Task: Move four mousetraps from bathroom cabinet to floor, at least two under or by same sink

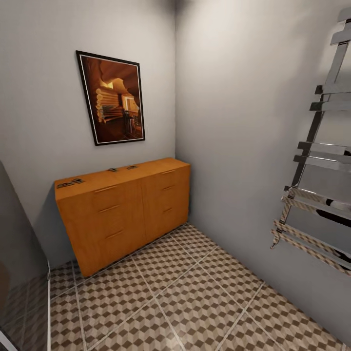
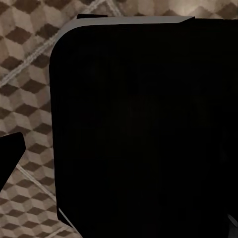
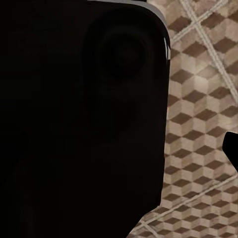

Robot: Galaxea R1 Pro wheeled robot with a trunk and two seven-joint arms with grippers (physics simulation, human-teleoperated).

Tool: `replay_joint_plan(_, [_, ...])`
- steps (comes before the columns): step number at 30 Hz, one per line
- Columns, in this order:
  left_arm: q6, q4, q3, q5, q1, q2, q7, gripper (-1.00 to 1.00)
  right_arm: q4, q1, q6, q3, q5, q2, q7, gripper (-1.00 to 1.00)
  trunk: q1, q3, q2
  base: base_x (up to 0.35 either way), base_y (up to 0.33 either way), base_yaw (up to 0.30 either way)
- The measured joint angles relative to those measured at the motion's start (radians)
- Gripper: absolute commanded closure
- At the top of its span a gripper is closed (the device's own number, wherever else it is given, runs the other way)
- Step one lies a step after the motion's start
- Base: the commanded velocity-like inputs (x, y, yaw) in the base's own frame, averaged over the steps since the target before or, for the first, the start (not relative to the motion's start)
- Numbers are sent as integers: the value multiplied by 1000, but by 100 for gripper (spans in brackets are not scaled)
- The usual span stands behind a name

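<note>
The orange-brown cabinet [image 1: 131,209] stands against the far wall in the room's corner. Several mousetraps lie flat on its top: a pair near the left end [image 1: 70,184], one near the middle [image 1: 113,169] and one just right of it [image 1: 131,167]. The cube-pattern bathroom floor [image 1: 195,292] spreads from the cabinet towards me. The bathroom sink is out of view. In each wrist view a dark pointed tip [image 2: 10,153] [image 3: 231,148] pokes in beside a black part of the robot over the tiles; I cannot tell whether either gripper is open or shut.
A chrome towel ladder [image 1: 317,161] juts from the right wall at mid height. A framed picture [image 1: 112,100] hangs above the cabinet. A grey panel [image 1: 14,234] closes in the left edge. Open tiles lie between me and the cabinet.
</note>
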Motion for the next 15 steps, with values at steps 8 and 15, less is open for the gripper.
replay_joint_plan(8, [1,0,1,1,0,0,1,-100,0,0,-2,0,0,0,-3,-100,0,0,0,0,0,0])
replay_joint_plan(15, [1,0,1,5,0,1,0,-100,0,0,-3,0,0,1,-3,-100,0,0,0,201,0,0])
